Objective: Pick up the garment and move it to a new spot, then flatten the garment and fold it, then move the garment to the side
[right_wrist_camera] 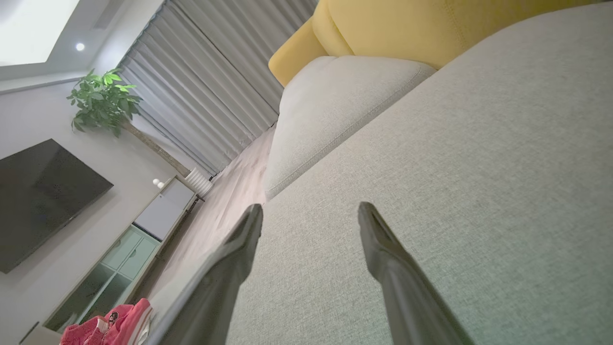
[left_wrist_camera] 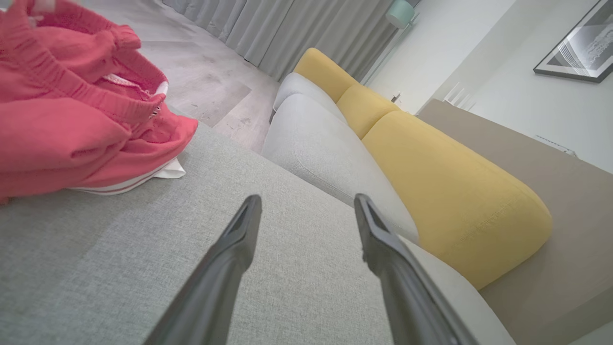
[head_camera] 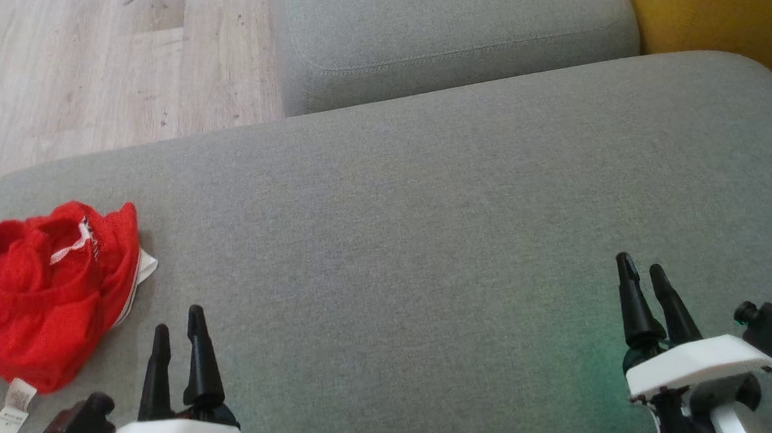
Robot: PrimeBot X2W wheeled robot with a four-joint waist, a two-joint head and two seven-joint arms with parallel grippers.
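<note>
Red garment (head_camera: 45, 294) lies crumpled at the left end of the grey sofa cushion (head_camera: 426, 207), just beside my left tool (head_camera: 178, 319). Both tools are released and empty, with the right tool (head_camera: 639, 263) well apart. I'd pinch the waistband (left_wrist_camera: 86, 96), not the loose label (head_camera: 11, 409), and lift clear.

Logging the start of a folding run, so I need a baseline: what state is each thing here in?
red garment: crumpled in a heap, unfolded, lying on the left end of the grey cushion.
left gripper: open, empty, beside the garment, not touching it.
right gripper: open, empty, above bare cushion.
curtains: drawn shut.
television: screen dark.
</note>
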